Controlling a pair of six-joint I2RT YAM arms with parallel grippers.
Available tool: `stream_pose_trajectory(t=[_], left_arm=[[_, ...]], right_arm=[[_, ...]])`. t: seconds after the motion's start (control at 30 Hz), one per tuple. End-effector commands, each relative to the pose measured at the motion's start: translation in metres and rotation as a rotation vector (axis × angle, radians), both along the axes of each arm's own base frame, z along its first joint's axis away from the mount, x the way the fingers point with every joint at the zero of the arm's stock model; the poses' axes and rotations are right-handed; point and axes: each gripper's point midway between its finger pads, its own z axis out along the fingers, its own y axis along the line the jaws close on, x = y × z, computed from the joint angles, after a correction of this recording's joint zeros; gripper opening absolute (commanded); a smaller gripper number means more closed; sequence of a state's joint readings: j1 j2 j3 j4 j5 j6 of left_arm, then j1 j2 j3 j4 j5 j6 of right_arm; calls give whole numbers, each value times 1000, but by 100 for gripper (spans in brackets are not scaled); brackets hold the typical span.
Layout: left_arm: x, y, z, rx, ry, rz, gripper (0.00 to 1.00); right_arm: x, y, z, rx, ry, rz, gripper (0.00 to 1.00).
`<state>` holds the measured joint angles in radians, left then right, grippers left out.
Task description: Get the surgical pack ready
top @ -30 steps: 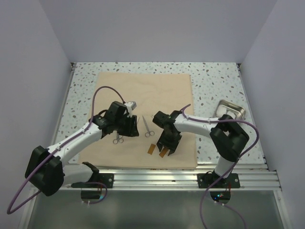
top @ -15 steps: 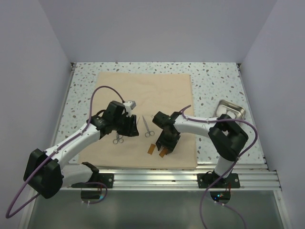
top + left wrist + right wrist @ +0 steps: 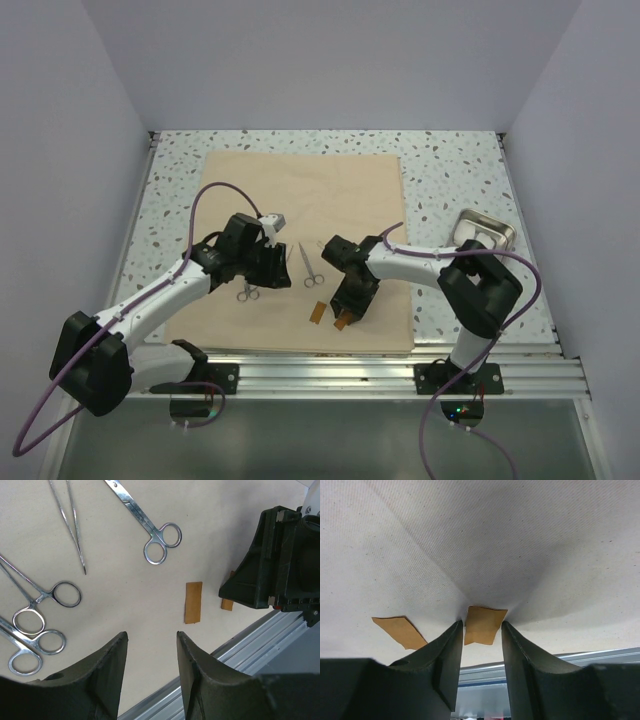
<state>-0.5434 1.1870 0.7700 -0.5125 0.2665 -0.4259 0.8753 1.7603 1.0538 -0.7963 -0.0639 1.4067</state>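
The right pincer [image 3: 481, 624] has its fingers a little apart. Its tips are down on the big tan cloth [image 3: 530, 540], with a small brown strip [image 3: 481, 631] in the gap. The cloth maybe puckers there. A second brown strip [image 3: 400, 632] lies at 9 o'clock. The left pincer [image 3: 151, 636] is partly open and holds nothing, with scissors [image 3: 147, 522] at its 12 o'clock. The cloth is spread on the table [image 3: 450, 160], and a shiny tray [image 3: 487, 232] sits at its 3 o'clock.
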Motion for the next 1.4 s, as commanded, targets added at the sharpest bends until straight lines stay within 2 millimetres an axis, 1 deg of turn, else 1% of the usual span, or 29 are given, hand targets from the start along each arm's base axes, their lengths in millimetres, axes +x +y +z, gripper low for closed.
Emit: stream_pose_trajectory(t=[0.0,0.1,0.2,0.37,0.57,0.7,0.77,0.8,0.83,0.93,0.97,1.0,1.03,1.07,1.1,1.13,1.17,1.2,1.23,1.3,1.33,1.37], left_arm=[[3,-2,3,-21,-26,-19,48],[2,-2,3,-21,-26,-21,48],[2,-2,2,-20,-21,-22,49],[2,-2,1,-21,-20,-20,48],[2,-3,1,-22,-21,-21,49],[3,-3,1,-22,-23,-19,49],[3,-3,1,-23,-21,-20,49],[3,-3,1,-23,-21,-19,49],[3,-3,1,-23,-22,-20,49],[4,-3,1,-22,-21,-20,49],[3,-3,1,-21,-20,-20,49],[4,-3,2,-24,-22,-19,49],[4,-3,2,-23,-20,-18,49],[4,-3,1,-25,-20,-19,49],[5,-3,1,-26,-19,-19,49],[4,-3,1,-27,-19,-20,49],[4,-3,1,-28,-18,-20,49],[5,-3,0,-27,-17,-19,49],[5,-3,1,-29,-17,-19,49],[4,-4,1,-30,-15,-21,49],[4,-4,1,-32,-16,-24,49],[4,-4,2,-34,-16,-24,49]], right_arm=[[3,-11,0,-49,-35,-19,40],[4,-10,3,-43,-43,-14,37],[7,-11,6,-49,-63,-14,32],[9,-14,10,-56,-74,-7,31],[17,-21,26,-100,-114,27,28],[34,-35,43,-152,-178,63,28],[48,-48,56,-181,-231,54,28],[52,-55,60,-192,-240,59,28],[60,-71,64,-202,-247,18,28],[72,-104,72,-219,-264,-3,28],[84,-125,81,-234,-296,-46,28],[88,-141,86,-264,-310,-14,28],[92,-154,91,-285,-321,-20,28],[99,-182,97,-323,-334,-71,28],[101,-196,99,-339,-334,-38,28],[104,-219,100,-359,-327,-88,29],[104,-233,102,-384,-334,-96,28],[103,-246,103,-407,-326,-67,28],[103,-266,103,-431,-316,-106,29],[99,-289,101,-473,-304,-102,29],[93,-305,94,-485,-278,-137,30],[97,-311,91,-482,-291,-149,30]])
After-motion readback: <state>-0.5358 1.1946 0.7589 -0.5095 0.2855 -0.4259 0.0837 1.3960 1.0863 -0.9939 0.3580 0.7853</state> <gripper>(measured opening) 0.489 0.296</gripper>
